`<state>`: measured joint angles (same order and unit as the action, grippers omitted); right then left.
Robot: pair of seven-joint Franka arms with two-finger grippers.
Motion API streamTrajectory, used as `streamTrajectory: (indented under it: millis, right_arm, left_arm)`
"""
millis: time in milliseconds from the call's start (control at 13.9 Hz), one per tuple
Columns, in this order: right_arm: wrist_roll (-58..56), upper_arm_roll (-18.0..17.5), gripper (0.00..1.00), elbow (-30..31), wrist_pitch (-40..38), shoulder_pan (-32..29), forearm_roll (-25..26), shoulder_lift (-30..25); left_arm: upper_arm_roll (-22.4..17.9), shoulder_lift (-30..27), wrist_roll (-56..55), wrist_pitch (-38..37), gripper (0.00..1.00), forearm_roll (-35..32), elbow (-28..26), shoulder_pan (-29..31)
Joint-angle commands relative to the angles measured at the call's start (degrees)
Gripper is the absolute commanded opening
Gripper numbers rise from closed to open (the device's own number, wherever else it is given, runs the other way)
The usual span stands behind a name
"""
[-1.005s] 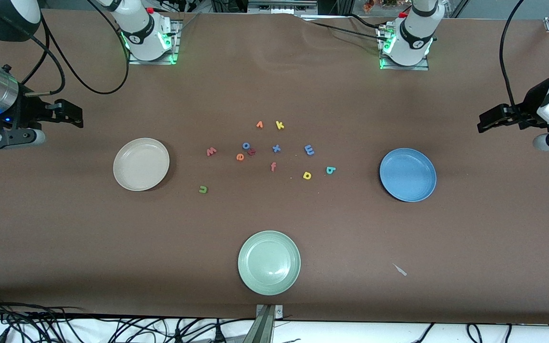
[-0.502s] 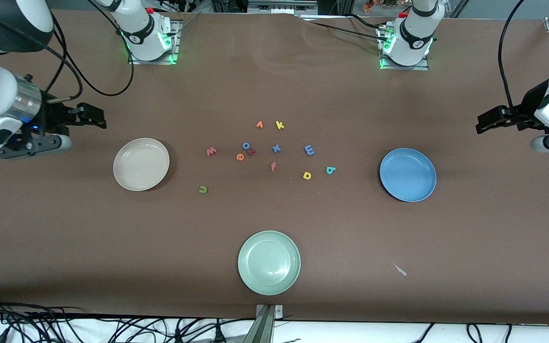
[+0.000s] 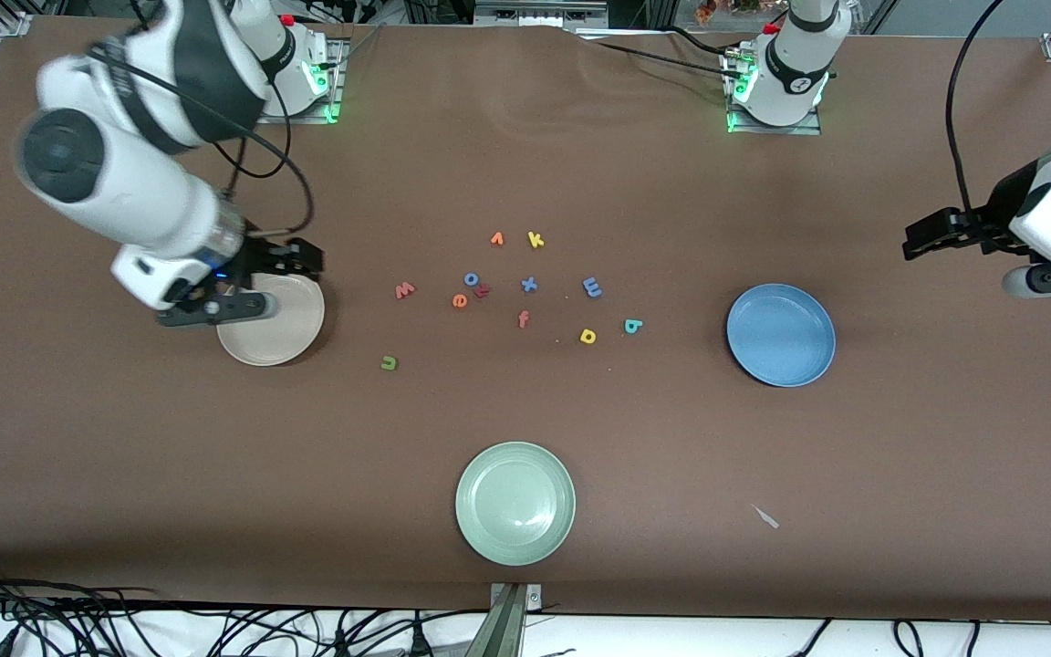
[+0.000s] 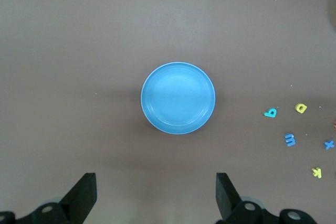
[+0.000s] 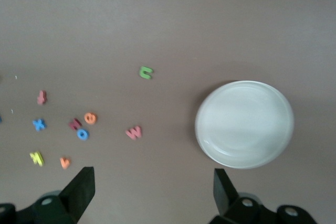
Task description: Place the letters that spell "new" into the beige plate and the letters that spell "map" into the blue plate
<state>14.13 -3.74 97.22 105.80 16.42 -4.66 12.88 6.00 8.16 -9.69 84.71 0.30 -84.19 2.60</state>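
Both empty grippers are held wide open, the right gripper [image 3: 293, 258] over the beige plate [image 3: 284, 333], the left gripper [image 3: 922, 235] above bare table near the blue plate [image 3: 781, 335], with all six task letters [image 3: 525, 301] scattered between these plates.

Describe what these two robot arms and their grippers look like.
Both arms are glossy white with black joint bands and loose black cables. The right arm shows a silver wrist ring with a blue light. The right gripper and left gripper are black, with dark wedge-shaped fingers. Green lights glow at each base.
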Motion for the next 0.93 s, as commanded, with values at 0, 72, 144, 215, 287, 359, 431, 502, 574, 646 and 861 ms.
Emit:
streamTrajectory:
  millis: [0,72,144,215,287,359,431,502,574,646,861]
  right_arm:
    - [9.1,-4.3,1.0,9.1,7.3,-0.2,-0.1,-2.5]
    - [12.9,-6.5,1.0,13.0,11.1,-0.2,0.3,-3.3]
    - [15.9,-7.9,1.0,17.3,15.6,-0.2,0.3,-4.1]
    - [17.7,-8.7,1.0,21.2,19.5,-0.2,0.3,-5.0]
    - [18.8,-9.7,1.0,24.6,23.0,-0.2,0.3,-5.6]
    - [20.1,-10.7,1.0,27.6,26.3,-0.2,0.3,-5.6]
    - [21.6,-12.1,1.0,30.5,30.9,-0.2,0.3,-5.1]
    - [22.9,-12.7,1.0,32.9,34.8,-0.2,0.3,-4.6]
    - [23.0,-12.8,1.0,34.0,36.2,-0.2,0.3,-3.9]
    - [23.0,-12.8,1.0,34.2,36.3,-0.2,0.3,-3.3]
    - [23.1,-12.7,0.99,34.4,39.7,1.1,1.3,0.7]
  left_arm:
    - [0.9,1.1,-3.5,1.3,1.0,-0.6,0.1,-1.4]
    - [0.9,1.6,-4.5,1.8,1.0,-0.6,0.1,-2.1]
    - [1.2,1.9,-5.9,2.3,1.0,-0.6,0.1,-2.8]
    - [1.3,2.6,-7.6,2.9,1.0,-0.6,0.0,-3.4]
    - [1.3,3.2,-9.5,3.6,1.0,-0.6,0.0,-4.6]
    - [1.3,3.8,-11.8,5.0,1.0,-0.6,-0.7,-5.8]
    - [1.3,4.0,-14.1,6.6,1.0,-0.6,-1.7,-7.0]
    - [1.3,4.2,-16.5,8.2,1.0,-0.6,-3.0,-8.4]
    - [1.3,4.4,-19.1,9.8,1.0,-0.6,-4.2,-9.5]
    - [1.4,4.7,-21.6,11.0,1.0,-0.6,-5.4,-10.8]
    - [1.4,6.1,-28.7,16.1,1.0,-0.6,-9.6,-15.0]
